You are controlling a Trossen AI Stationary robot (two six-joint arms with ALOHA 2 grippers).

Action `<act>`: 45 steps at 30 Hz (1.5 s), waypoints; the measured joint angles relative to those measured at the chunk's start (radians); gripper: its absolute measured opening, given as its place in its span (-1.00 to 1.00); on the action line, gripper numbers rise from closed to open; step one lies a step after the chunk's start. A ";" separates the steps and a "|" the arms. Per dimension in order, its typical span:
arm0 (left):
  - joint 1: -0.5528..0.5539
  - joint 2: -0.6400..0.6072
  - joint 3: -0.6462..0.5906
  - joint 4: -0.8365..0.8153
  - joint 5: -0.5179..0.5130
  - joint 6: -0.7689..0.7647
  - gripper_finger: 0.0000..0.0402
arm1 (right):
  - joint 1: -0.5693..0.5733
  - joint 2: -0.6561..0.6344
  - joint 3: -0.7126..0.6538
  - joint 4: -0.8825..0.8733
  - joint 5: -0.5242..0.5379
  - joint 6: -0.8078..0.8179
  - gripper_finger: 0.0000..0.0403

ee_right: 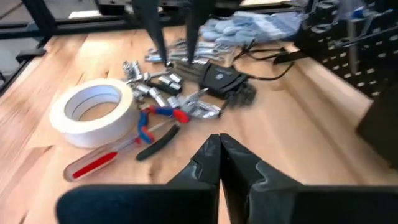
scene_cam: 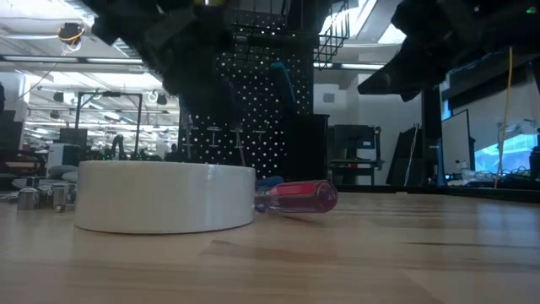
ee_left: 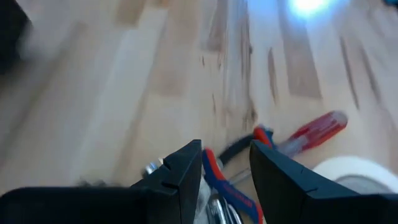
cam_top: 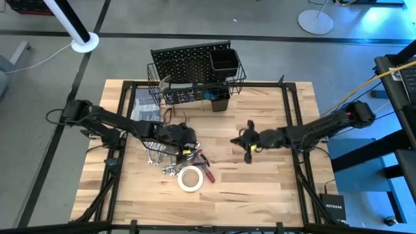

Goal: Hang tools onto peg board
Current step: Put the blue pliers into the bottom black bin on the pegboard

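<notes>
The black peg board (cam_top: 188, 62) stands upright at the table's far edge, with a wire basket (cam_top: 195, 91) and a square cup (cam_top: 224, 60) on it. The tools lie in a pile near the table's middle: silver wrenches (ee_right: 186, 50), red-and-blue-handled pliers (ee_right: 158, 121), a red-handled screwdriver (ee_right: 102, 160) and a white tape roll (cam_top: 190, 179) lying flat. My left gripper (ee_left: 227, 165) hangs open just above the pile, with the pliers' handles (ee_left: 217, 174) showing below the gap between its fingers. To the right of the pile, my right gripper (ee_right: 219, 155) is shut and holds nothing.
Grey gloves (cam_top: 144, 104) lie at the far left, beside the peg board. A black cable (ee_right: 267, 59) runs across the wood between the pile and the board. Small silver sockets (ee_right: 149, 84) lie beside the tape roll. Bare wood (cam_top: 260, 188) lies to the near right.
</notes>
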 joint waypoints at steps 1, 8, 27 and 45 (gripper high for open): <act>-0.003 0.020 0.000 0.000 0.006 -0.017 -0.36 | 0.023 0.024 0.000 0.026 0.018 0.006 -0.96; -0.021 0.084 0.000 0.002 0.010 -0.163 -0.36 | 0.090 0.160 0.000 0.121 0.093 -0.011 -0.95; -0.007 0.322 0.004 0.220 -0.038 -0.197 -0.37 | 0.074 0.221 0.000 0.126 0.138 -0.028 -0.95; 0.000 0.288 0.018 0.242 -0.049 -0.073 -0.83 | 0.074 0.204 0.000 0.122 0.145 -0.029 -0.95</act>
